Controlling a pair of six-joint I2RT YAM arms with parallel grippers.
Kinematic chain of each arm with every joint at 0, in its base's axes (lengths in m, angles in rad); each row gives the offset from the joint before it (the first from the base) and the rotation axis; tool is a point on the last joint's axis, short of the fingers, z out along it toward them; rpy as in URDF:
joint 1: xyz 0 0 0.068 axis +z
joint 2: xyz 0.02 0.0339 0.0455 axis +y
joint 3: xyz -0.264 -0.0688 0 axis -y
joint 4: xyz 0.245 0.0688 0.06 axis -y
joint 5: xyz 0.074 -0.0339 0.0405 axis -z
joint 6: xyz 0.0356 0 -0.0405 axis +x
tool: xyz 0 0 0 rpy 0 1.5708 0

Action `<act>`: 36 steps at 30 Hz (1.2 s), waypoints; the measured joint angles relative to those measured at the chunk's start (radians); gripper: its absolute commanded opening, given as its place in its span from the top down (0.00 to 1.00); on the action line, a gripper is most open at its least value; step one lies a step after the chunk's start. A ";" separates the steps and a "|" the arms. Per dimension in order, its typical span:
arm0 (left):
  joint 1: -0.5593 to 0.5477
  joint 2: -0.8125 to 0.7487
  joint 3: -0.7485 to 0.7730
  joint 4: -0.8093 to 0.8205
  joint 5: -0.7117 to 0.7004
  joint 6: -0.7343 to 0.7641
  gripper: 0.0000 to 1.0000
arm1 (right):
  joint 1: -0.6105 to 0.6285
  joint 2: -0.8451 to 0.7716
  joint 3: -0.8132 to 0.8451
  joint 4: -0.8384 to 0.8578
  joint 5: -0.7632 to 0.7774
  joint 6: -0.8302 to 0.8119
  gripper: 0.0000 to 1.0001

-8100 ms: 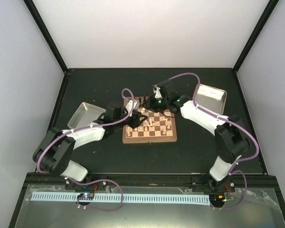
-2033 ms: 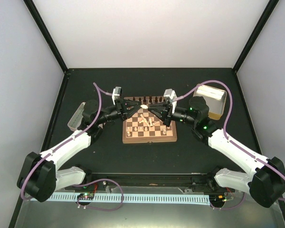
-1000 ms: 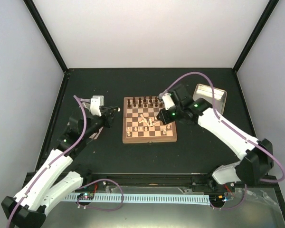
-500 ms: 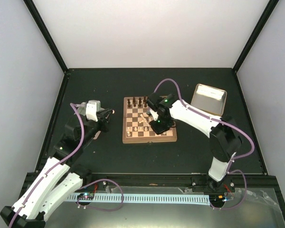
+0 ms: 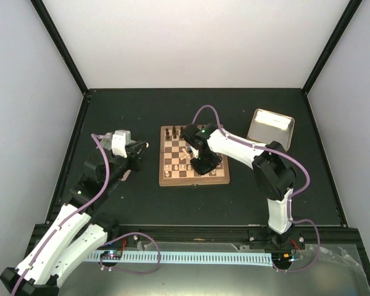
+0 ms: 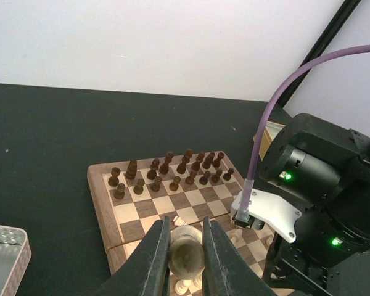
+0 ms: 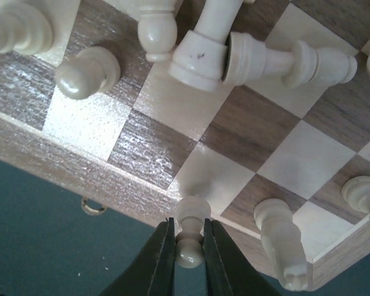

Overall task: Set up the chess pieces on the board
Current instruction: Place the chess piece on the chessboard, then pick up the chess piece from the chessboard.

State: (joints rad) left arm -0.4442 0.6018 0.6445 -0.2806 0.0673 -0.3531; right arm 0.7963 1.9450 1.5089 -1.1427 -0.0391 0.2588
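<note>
The board [image 5: 224, 177] lies mid-table, with dark pieces [image 5: 180, 131] along its far rows and pale chess pieces [image 5: 186, 154] lying loose in the middle. My right gripper [image 5: 201, 165] is low over the board's near edge. In the right wrist view [image 7: 189, 228] it is shut on a pale pawn [image 7: 191, 211] whose base touches a light square by the rim [image 7: 80, 145]. My left gripper [image 5: 142, 147] hovers left of the board. In the left wrist view [image 6: 185, 227] it is shut on a pale round-topped piece [image 6: 186, 258].
A metal tray [image 5: 270, 128] stands at the back right. Another tray's corner [image 6: 6, 259] shows at the left. Lying pale pieces [image 7: 265, 58] and standing ones [image 7: 86, 73] [image 7: 285, 246] crowd the squares near my right gripper. A small latch [image 7: 94, 205] sits on the board's side.
My left arm has drawn back left off the board, still holding its piece. My right arm has swung from the board's right side to its near edge, lowering the pawn.
</note>
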 measured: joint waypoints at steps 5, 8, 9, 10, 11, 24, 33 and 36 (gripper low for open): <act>0.000 0.000 0.000 0.000 0.000 0.000 0.95 | 0.000 0.022 0.001 0.018 0.008 0.003 0.75; 0.000 0.000 -0.004 0.002 0.000 0.000 0.95 | 0.000 0.022 0.001 0.033 0.010 0.005 0.76; 0.000 0.000 -0.005 0.002 0.000 0.000 0.95 | 0.000 0.022 0.001 0.038 0.010 0.005 0.77; 0.000 0.000 -0.007 0.002 0.000 0.000 0.95 | 0.000 0.022 0.001 0.042 0.010 0.006 0.78; 0.000 0.000 -0.008 0.002 0.000 0.000 0.95 | 0.000 0.022 0.001 0.045 0.010 0.006 0.80; 0.000 0.000 -0.008 0.003 0.000 0.000 0.95 | 0.000 0.021 -0.015 0.068 0.015 0.012 0.72; 0.000 0.000 -0.008 0.003 0.000 0.000 0.95 | 0.000 0.019 -0.069 0.074 0.011 0.013 0.90; 0.000 0.000 -0.008 0.003 0.000 0.000 0.95 | 0.000 0.011 -0.068 0.086 0.011 0.021 0.91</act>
State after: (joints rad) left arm -0.4442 0.6022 0.6361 -0.2771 0.0673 -0.3531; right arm 0.7963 1.9564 1.4410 -1.0569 -0.0277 0.2798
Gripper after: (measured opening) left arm 0.126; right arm 0.119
